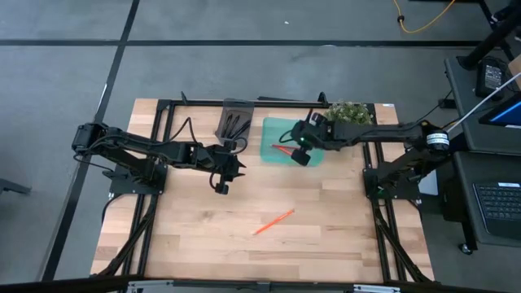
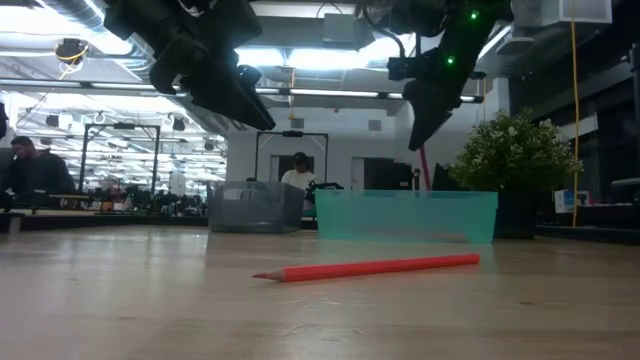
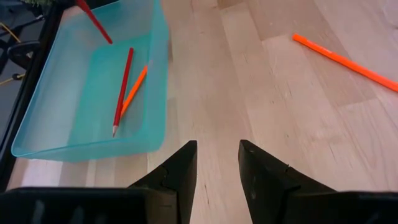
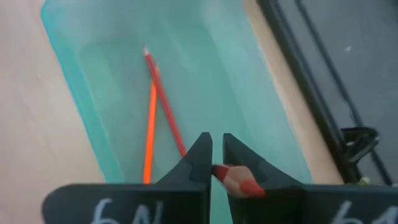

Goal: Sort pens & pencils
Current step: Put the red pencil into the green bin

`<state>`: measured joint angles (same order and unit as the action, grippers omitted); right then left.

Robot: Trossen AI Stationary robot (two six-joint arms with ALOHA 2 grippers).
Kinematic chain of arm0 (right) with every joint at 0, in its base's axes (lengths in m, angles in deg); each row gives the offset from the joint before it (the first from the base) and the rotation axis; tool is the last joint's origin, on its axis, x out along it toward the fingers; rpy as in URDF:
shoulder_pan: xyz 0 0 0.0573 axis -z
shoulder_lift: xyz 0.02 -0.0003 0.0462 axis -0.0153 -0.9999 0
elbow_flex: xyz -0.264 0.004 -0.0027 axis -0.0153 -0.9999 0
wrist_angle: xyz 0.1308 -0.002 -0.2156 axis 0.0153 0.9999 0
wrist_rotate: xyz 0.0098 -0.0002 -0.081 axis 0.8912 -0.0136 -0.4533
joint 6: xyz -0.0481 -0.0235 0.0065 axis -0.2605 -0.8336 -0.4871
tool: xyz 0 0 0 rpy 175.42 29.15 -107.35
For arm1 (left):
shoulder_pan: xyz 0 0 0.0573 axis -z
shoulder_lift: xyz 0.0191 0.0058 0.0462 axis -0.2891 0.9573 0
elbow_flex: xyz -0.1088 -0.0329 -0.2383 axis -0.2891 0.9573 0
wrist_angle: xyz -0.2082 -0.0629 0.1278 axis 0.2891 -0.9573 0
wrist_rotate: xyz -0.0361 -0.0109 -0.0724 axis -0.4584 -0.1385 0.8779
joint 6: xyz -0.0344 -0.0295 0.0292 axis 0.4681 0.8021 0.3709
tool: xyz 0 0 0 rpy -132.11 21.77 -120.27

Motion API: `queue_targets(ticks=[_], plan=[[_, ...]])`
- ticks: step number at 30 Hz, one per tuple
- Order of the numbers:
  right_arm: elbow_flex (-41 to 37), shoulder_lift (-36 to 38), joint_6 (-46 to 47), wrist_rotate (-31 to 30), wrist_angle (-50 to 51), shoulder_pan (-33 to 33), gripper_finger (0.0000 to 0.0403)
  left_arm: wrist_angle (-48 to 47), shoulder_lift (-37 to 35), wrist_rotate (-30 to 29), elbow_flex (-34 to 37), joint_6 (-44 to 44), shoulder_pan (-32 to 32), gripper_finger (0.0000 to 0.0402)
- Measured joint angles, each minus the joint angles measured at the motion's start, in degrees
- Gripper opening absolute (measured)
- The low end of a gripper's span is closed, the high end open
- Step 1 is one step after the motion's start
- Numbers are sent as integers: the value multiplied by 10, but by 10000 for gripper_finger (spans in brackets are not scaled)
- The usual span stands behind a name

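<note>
My right gripper hovers over the teal tray, shut on a red pencil. A red pencil and an orange pencil lie flat on the tray's floor, crossing near one end. Another orange pencil lies flat on the bare wood near the table's middle. Black pens lie in the grey tray at the far edge. My left gripper hangs open above the table, left of the teal tray, touching nothing. My right gripper pinches the red pencil close to its sharpened end, between the two fingers, coming from above. The sharpened cone sticks out on the wrist side of the fingers. The rest of the pencil hangs slanting below them, lifted clear over the teal tray.
A potted plant stands at the far edge, right of the teal tray. Black frame rails run along the table's left, right and far sides. Open wood lies around the loose orange pencil. People sit in the room behind.
</note>
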<state>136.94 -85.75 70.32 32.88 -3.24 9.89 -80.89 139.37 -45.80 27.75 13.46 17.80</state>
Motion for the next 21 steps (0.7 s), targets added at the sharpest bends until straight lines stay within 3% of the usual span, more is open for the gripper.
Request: queue_targets(ticks=[4, 21], plan=[[3, 0, 0, 38, 22, 13, 23, 0, 0, 0, 0, 3, 0, 111], [3, -25, -8, 85, 48, 13, 23, 0, 0, 0, 0, 32, 0, 111]])
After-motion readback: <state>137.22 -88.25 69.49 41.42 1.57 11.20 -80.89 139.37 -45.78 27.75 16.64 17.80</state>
